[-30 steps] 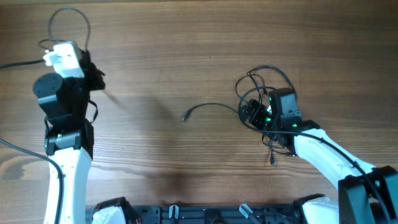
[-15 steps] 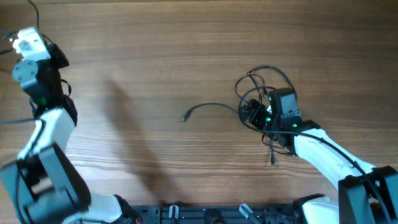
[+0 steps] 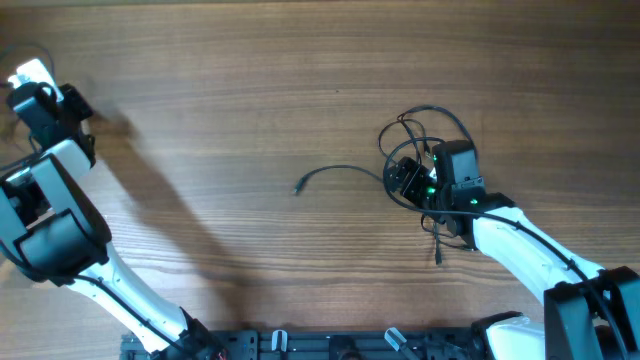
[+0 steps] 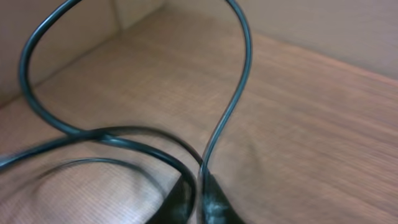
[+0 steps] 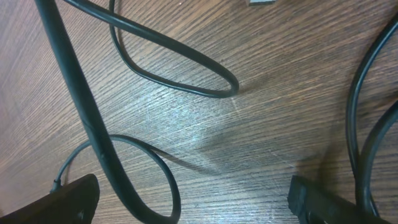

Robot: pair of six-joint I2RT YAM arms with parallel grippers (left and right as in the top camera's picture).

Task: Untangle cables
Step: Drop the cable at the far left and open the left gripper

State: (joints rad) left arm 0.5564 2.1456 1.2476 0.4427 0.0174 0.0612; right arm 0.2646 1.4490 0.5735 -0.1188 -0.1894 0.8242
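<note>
Left gripper [image 4: 199, 202] starts to open at a cable [image 4: 244, 74] near the beige wall [image 4: 348, 25]; right gripper [image 5: 196, 202] gapes over cables [image 5: 86, 106] on wood-grain table [image 5: 267, 118].

Black cables [image 3: 428, 128], brown wood-grain table [image 3: 250, 90], white and black right arm [image 3: 512, 242] with small green lights [image 3: 433, 186]

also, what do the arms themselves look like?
Left arm and right arm match: white shell links, black joint housings. The right gripper is black, with green lights lit on it and thin black wiring along the forearm. A white block caps the left wrist.
</note>
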